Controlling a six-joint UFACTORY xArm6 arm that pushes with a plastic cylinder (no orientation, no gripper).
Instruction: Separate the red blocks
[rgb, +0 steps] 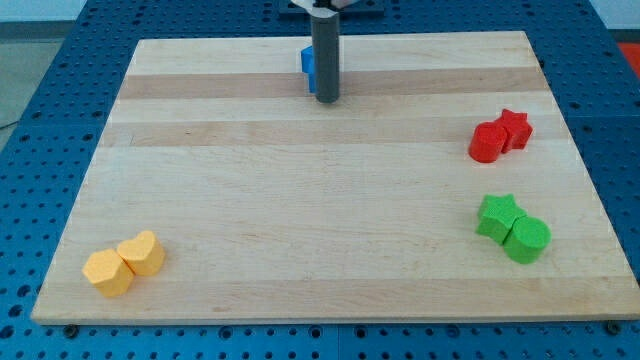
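Note:
A red cylinder (487, 142) and a red star (514, 129) touch each other at the view's right, the star just up and right of the cylinder. My tip (327, 99) rests on the board near the view's top centre, far to the left of the red blocks. A blue block (309, 67) sits right behind the rod, partly hidden by it, so its shape cannot be made out.
A green star (498, 217) and a green cylinder (527, 240) touch at the lower right. A yellow hexagon (107, 272) and a yellow heart (142, 253) touch at the lower left. The wooden board (300, 200) lies on a blue perforated table.

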